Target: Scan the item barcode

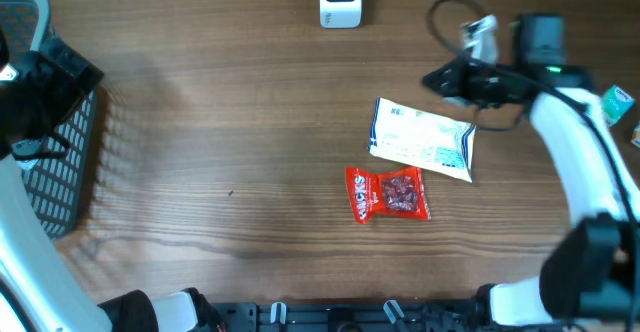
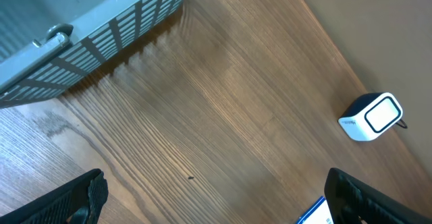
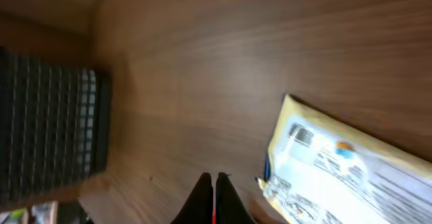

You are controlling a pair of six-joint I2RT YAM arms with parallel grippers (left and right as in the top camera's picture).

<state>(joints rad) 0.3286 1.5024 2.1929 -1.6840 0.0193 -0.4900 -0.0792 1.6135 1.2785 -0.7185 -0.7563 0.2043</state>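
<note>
A white and blue packet lies flat right of the table's centre, with a red snack packet just in front of it. A small white scanner stands at the back edge. My right gripper hovers just behind the white packet, shut with nothing held. In the right wrist view its closed tips point at bare wood left of the packet. My left gripper is open over bare wood near the basket; the scanner and a packet corner show at its right.
A dark mesh basket sits at the left edge, also seen as the basket and the basket. A white device with a black cable is on my right gripper. A teal box is at the right edge.
</note>
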